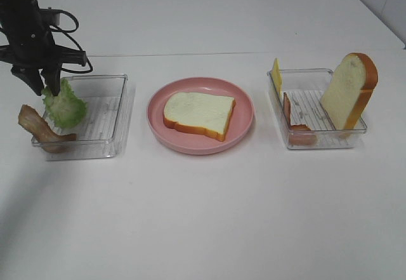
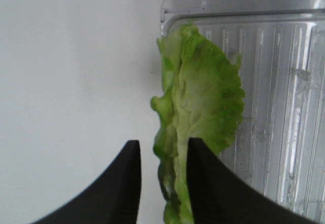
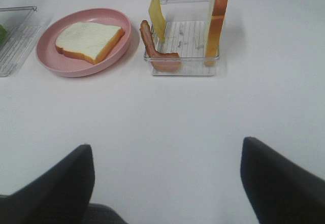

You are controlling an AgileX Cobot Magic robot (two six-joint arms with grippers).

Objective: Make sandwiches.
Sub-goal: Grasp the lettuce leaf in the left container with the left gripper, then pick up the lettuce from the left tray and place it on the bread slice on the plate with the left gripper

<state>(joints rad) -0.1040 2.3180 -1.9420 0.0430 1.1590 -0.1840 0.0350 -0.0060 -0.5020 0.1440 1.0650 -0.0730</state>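
Observation:
A green ruffled lettuce leaf (image 1: 63, 105) stands against the left wall of the left clear tray (image 1: 106, 120). My left gripper (image 1: 44, 89) comes down on its top edge. In the left wrist view the lettuce (image 2: 200, 94) has its edge between the two black fingers (image 2: 208, 183), which stand narrowly on either side of it, gripper (image 2: 163, 148) closing on it. One white bread slice (image 1: 198, 113) lies flat on the pink plate (image 1: 190, 148). My right gripper (image 3: 167, 183) is wide open over bare table, holding nothing; the high view does not show it.
A brown bacon strip (image 1: 38, 127) hangs over the left tray's near-left corner. The right tray (image 1: 317, 72) holds an upright bread slice (image 1: 349, 93), a yellow cheese slice (image 1: 276, 75) and a bacon strip (image 1: 295, 124). White table lies in front of the plate.

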